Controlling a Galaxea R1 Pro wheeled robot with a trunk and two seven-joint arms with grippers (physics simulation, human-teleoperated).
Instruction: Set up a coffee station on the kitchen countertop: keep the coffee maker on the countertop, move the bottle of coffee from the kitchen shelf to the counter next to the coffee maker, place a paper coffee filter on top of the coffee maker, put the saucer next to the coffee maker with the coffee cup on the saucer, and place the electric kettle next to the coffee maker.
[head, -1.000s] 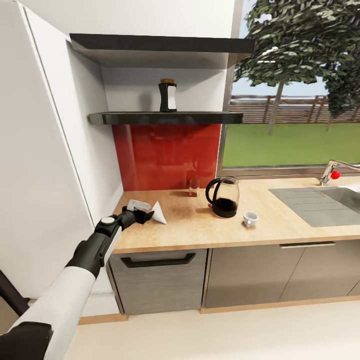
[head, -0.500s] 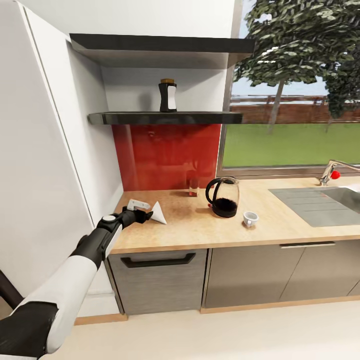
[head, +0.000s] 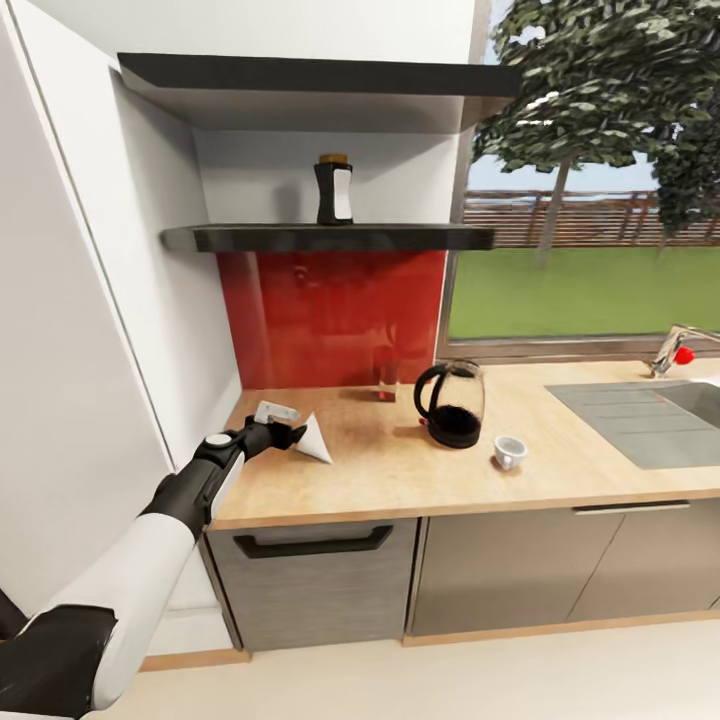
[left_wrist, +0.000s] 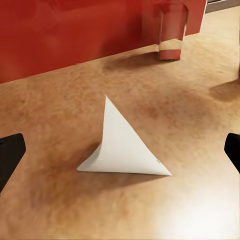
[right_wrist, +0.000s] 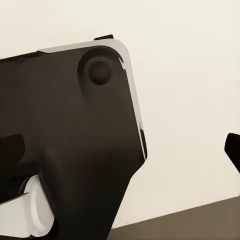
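**Filter Lined Up Between Spread Fingers as Robot Is Brought Closer to the Counter**

The paper coffee filter (head: 316, 438) is being approached by the left gripper (head: 283, 436) at the left end of the kitchen countertop (head: 400, 478), about midway between the backsplash and the front edge. In the left wrist view the white cone (left_wrist: 122, 145) is being framed between two dark fingertips (left_wrist: 10, 155) held wide apart, with nothing gripped; the paper is lying on its side on the worktop, untouched. Compared with the pictures from a second ago, the whole scene is being shown from slightly nearer and shifted, so the camera, not the objects, is judged to have moved; the left arm is being kept extended toward the filter, with the gripper still just beside it.

The electric kettle (head: 451, 405) is standing further right on the counter, with the coffee cup (head: 509, 452) near it on the right, toward the sink (head: 650, 420). The bottle of coffee (head: 334, 189) is still waiting on the kitchen shelf (head: 330, 238) above the red backsplash (head: 330, 315).

The right gripper's fingertips are being glimpsed at the edges of the right wrist view, well apart and holding nothing, in front of a dark part of the robot's body.

The step in hand is judged to be the pickup of the filter; thin paper is likely to crumple or slide when pinched.
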